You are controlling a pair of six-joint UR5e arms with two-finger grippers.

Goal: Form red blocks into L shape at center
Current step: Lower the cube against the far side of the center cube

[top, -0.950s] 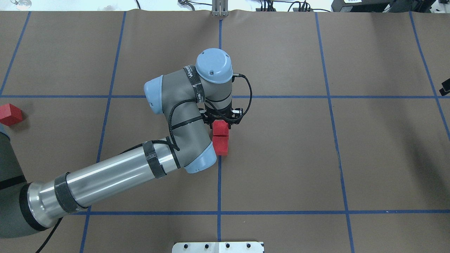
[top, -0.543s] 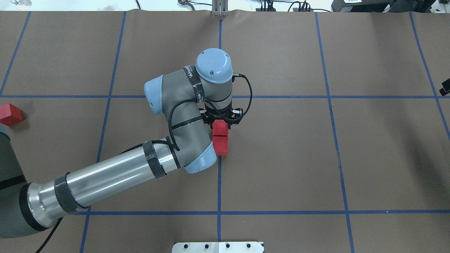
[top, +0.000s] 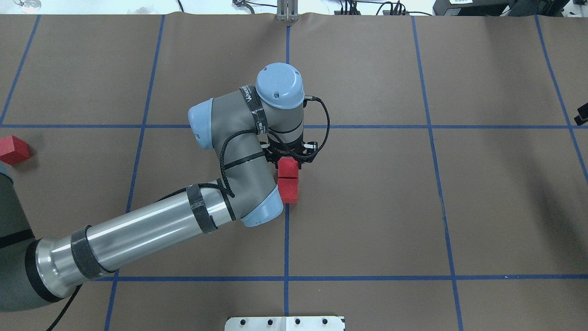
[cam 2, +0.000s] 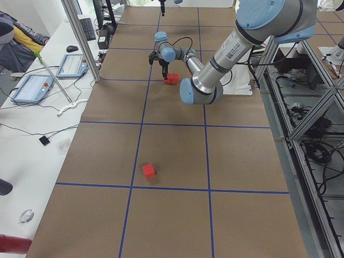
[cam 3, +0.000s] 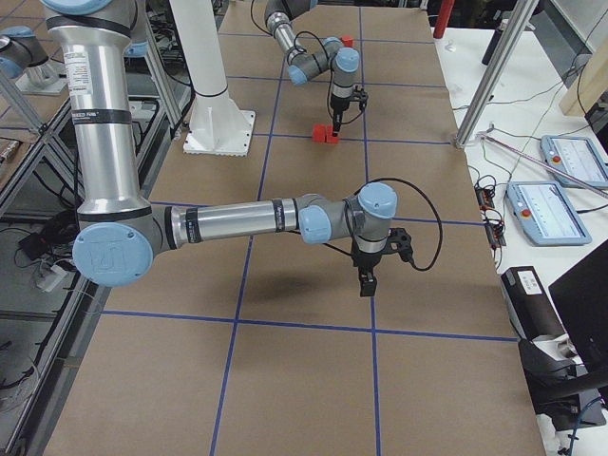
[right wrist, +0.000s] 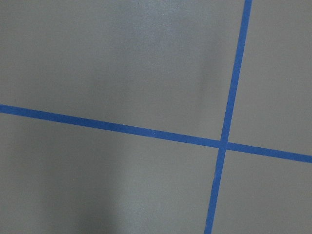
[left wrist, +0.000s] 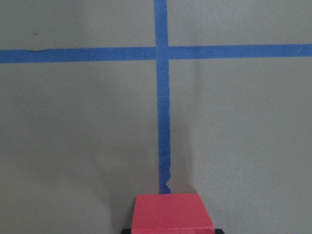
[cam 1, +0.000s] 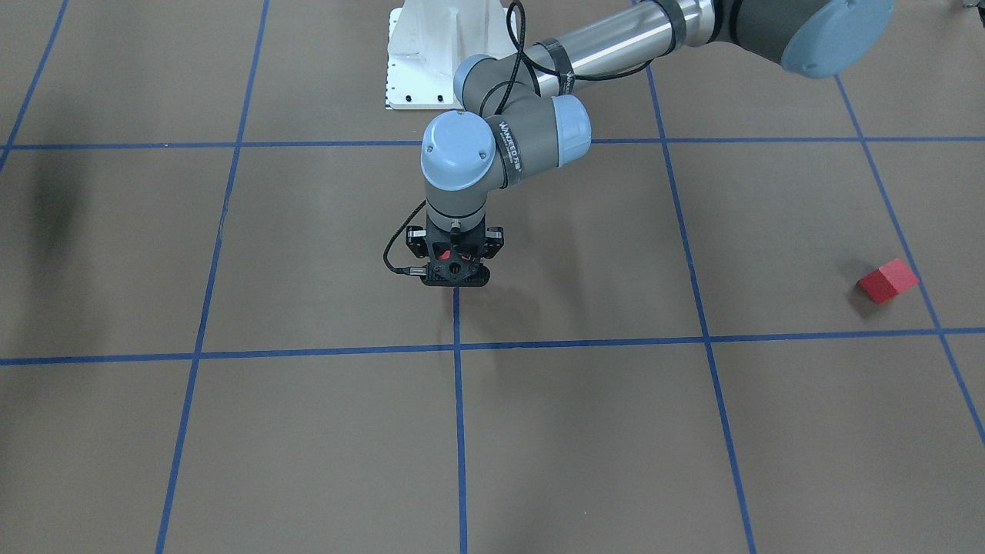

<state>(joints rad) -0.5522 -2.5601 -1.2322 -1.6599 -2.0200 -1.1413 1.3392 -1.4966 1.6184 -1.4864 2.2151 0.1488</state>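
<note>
Since the frames of a second ago, no shift is noted. The left hand stays closed on one red block, held over the centre line and touching the second red block. A two-block leg is judged formed, with release pending. The third red block lies well apart, toward the robot's left on the surface, with nothing between. The right hand hangs far off; its opening cannot be told.

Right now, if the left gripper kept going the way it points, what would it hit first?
The left gripper points straight down. First comes the red block between its jaws, then the brown table right beneath; the block seems to rest there already.
</note>
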